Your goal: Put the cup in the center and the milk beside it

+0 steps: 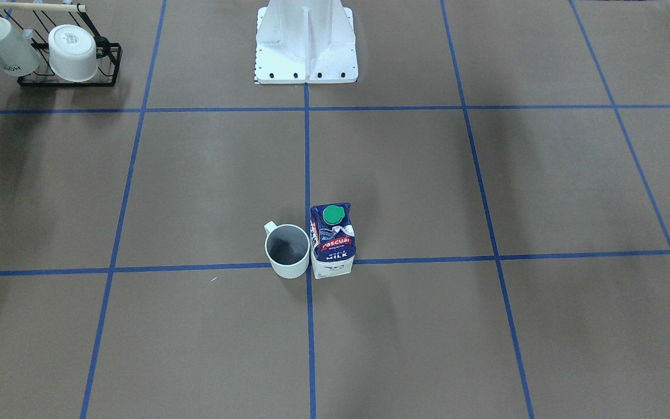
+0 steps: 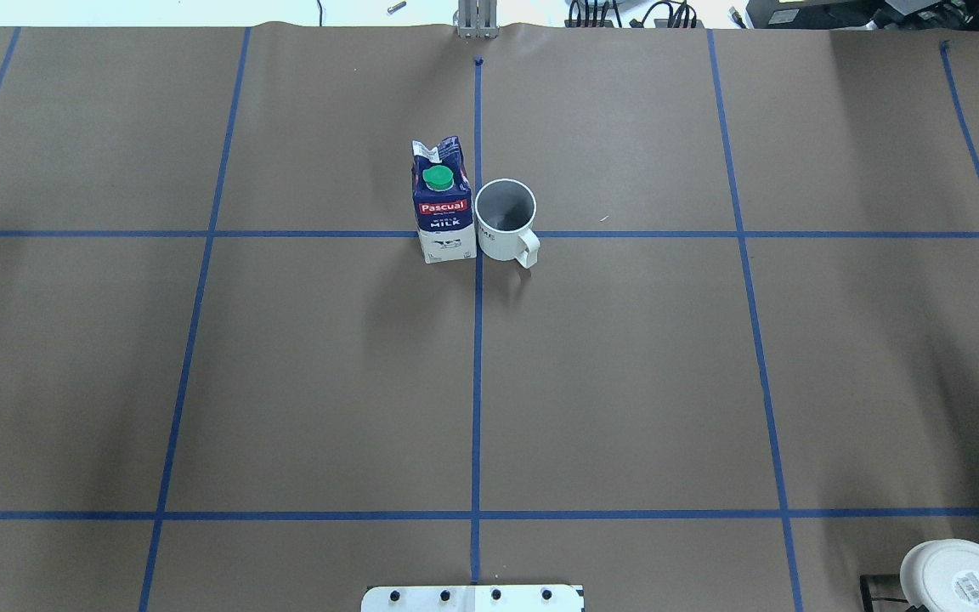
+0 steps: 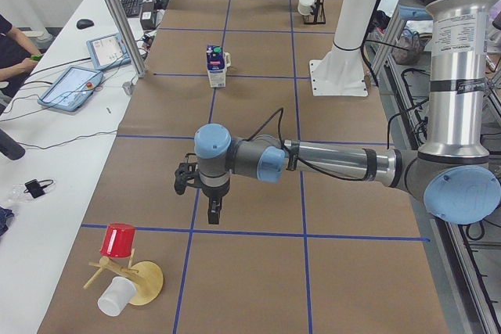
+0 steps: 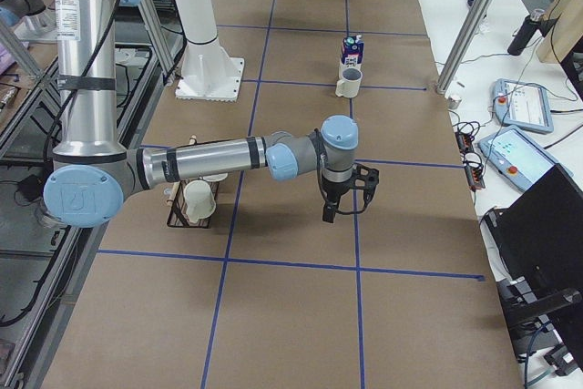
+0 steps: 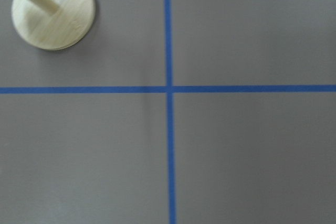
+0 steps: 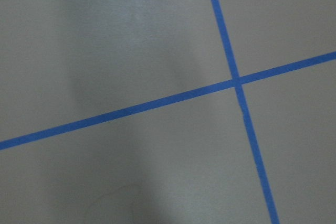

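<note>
The cup (image 1: 287, 250), a small white mug with a dark grey inside, stands upright at the middle crossing of blue tape lines. It also shows in the overhead view (image 2: 506, 219). The milk (image 1: 332, 241), a white and dark-blue carton with a green cap, stands upright right against it (image 2: 441, 204). Both stand free, and no gripper is near them. My left gripper (image 3: 205, 197) hangs far off over the table's left end. My right gripper (image 4: 344, 202) hangs far off over the right end. I cannot tell whether either is open or shut.
A black wire rack (image 1: 70, 75) with two white mugs stands at the right end. A wooden stand (image 3: 129, 279) carries a red cup (image 3: 117, 240) and a white cup at the left end. The robot's base (image 1: 306, 58) is at the table's edge.
</note>
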`<action>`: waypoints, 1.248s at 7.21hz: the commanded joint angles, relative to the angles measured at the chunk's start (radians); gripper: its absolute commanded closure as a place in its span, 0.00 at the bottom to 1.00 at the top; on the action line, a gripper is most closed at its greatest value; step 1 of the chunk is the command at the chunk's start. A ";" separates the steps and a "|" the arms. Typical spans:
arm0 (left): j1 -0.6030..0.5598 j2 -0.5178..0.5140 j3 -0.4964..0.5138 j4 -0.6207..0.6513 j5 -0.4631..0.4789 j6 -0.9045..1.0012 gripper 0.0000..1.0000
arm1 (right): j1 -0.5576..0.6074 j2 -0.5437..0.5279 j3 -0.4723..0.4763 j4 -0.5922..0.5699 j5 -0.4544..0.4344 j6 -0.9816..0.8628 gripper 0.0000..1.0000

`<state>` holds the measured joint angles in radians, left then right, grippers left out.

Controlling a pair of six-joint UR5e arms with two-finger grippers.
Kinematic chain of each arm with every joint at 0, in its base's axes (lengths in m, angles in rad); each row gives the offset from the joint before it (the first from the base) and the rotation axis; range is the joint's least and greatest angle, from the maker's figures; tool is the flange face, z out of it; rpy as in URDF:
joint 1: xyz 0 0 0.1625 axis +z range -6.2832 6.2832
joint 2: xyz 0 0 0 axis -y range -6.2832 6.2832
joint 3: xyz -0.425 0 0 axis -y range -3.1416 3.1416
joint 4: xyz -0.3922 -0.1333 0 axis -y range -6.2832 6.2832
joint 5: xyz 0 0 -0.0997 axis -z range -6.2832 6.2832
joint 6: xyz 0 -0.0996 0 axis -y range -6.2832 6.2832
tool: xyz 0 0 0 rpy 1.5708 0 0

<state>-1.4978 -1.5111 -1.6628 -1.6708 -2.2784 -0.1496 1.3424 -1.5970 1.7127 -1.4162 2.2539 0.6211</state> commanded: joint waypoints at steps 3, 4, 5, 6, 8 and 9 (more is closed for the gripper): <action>-0.012 0.003 0.034 0.000 -0.003 0.010 0.02 | 0.223 0.044 -0.136 -0.222 0.108 -0.439 0.00; -0.012 0.003 0.034 0.000 -0.003 0.010 0.02 | 0.244 0.064 -0.139 -0.292 0.107 -0.549 0.00; -0.012 0.003 0.034 0.000 -0.003 0.010 0.02 | 0.250 0.065 -0.134 -0.299 0.107 -0.552 0.00; -0.012 0.003 0.034 0.000 -0.003 0.010 0.02 | 0.250 0.066 -0.134 -0.299 0.107 -0.552 0.00; -0.012 0.003 0.034 0.000 -0.003 0.010 0.02 | 0.250 0.065 -0.134 -0.297 0.107 -0.551 0.00; -0.012 0.002 0.032 0.002 -0.003 0.010 0.02 | 0.250 0.062 -0.134 -0.296 0.107 -0.551 0.00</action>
<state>-1.5094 -1.5083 -1.6291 -1.6702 -2.2810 -0.1396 1.5919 -1.5328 1.5784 -1.7132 2.3608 0.0709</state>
